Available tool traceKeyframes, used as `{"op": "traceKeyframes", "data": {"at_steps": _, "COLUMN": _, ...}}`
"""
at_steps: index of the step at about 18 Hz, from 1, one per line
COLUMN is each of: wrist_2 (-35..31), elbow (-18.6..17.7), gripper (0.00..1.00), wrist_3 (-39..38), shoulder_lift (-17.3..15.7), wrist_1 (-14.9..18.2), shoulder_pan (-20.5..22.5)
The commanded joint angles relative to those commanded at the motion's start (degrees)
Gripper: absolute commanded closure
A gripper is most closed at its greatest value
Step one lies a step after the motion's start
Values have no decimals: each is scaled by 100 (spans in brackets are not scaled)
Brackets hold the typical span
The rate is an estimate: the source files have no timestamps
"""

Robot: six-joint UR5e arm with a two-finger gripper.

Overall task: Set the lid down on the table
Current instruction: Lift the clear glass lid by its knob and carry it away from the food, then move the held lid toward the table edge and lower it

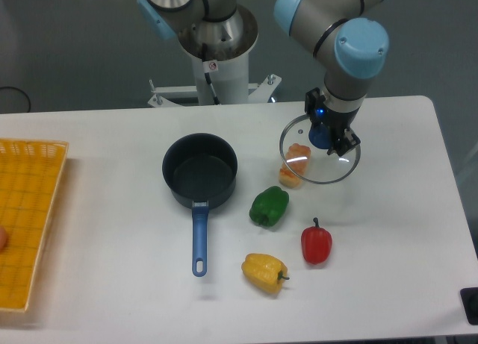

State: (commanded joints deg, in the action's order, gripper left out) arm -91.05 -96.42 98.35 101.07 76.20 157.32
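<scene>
Tray: yellow woven tray (26, 221) at the counter's left edge.
Counter: white counter (112, 299), rounded corners.
Saucepan: dark saucepan (199, 170), uncovered, blue handle toward the camera.
Peppers: green pepper (269, 207), yellow pepper (264, 272), red pepper (317, 242), each apart.
Orange item: small orange object (296, 165), partly seen through the glass.
Lid: lid (320, 151), right of the saucepan, tilted, knob gripped.
End effector: end effector (328, 137) closed on the lid's knob.
Writing: none legible.

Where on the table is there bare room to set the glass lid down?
Bare table lies right of the red pepper, and between the yellow tray and the saucepan. It is crowded under the lid, held by the gripper: the orange piece and green pepper sit close.
</scene>
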Motion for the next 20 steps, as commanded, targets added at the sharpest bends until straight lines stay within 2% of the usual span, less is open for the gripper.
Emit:
{"op": "traceKeyframes", "data": {"at_steps": 11, "wrist_2": 18, "elbow": 105, "gripper": 39, "wrist_3": 922, "shoulder_lift": 123, "wrist_1": 0, "shoulder_pan": 597}}
{"op": "traceKeyframes", "data": {"at_steps": 17, "wrist_2": 0, "elbow": 378, "gripper": 39, "wrist_3": 1186, "shoulder_lift": 483, "wrist_1": -35, "shoulder_pan": 747}}
{"op": "traceKeyframes", "data": {"at_steps": 20, "wrist_2": -26, "elbow": 396, "gripper": 39, "wrist_3": 1318, "shoulder_lift": 685, "wrist_1": -368, "shoulder_pan": 774}}
